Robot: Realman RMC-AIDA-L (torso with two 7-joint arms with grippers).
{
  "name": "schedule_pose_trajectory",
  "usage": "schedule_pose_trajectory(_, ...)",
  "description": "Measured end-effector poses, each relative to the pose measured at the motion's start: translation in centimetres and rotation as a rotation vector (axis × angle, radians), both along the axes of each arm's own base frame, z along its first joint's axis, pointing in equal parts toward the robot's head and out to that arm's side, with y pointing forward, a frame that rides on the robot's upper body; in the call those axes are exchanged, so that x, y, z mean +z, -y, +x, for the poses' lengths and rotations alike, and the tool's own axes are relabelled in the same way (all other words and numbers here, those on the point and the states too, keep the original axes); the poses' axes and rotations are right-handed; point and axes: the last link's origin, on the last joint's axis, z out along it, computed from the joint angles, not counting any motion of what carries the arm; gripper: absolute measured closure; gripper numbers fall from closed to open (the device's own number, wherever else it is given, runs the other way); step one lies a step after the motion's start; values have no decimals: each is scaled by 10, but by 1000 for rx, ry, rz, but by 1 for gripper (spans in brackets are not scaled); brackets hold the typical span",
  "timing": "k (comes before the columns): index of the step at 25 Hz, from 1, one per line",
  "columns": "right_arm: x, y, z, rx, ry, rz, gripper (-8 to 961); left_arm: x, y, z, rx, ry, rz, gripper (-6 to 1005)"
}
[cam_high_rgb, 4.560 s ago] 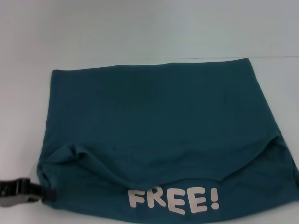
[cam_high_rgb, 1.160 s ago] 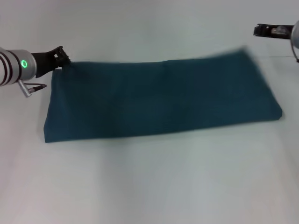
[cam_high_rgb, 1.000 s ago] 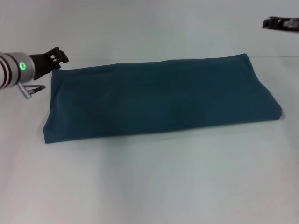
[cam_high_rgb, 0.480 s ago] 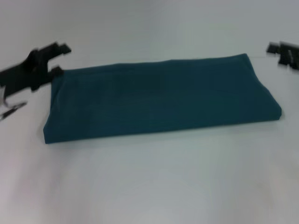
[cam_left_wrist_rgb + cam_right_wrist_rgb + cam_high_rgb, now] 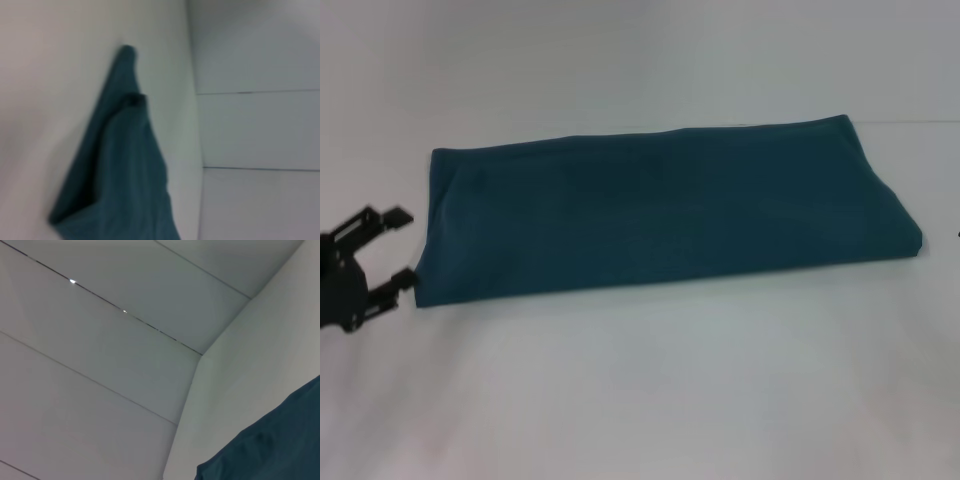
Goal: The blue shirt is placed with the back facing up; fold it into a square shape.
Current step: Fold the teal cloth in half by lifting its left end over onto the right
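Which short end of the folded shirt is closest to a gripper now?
The short end on the robot's left of the blue shirt. The left gripper, jaws open, sits just beside that end's near corner; no gripper is by the other end.

No legible text, label, brand, no. or sign is shown in any view. The shirt [image 5: 660, 215] is folded w/ only plain teal fabric exposed; no lettering can be read on it.
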Motion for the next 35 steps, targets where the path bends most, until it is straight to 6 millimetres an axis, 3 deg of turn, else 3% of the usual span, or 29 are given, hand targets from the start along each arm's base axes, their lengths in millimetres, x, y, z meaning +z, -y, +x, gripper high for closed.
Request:
schedule_pose_trajectory(7,2,-12,-8,31,20,-1,13,-18,3,-13,110,-3,-37,124)
schedule_pose_trajectory(19,2,-16,-3,-4,36,15,13,-27,-6,-25,216,-32,-26,124)
schedule_pose_trajectory(35,1,-14,5,-45,45,16,13,-42,-18,-17,225,-23,-58,125)
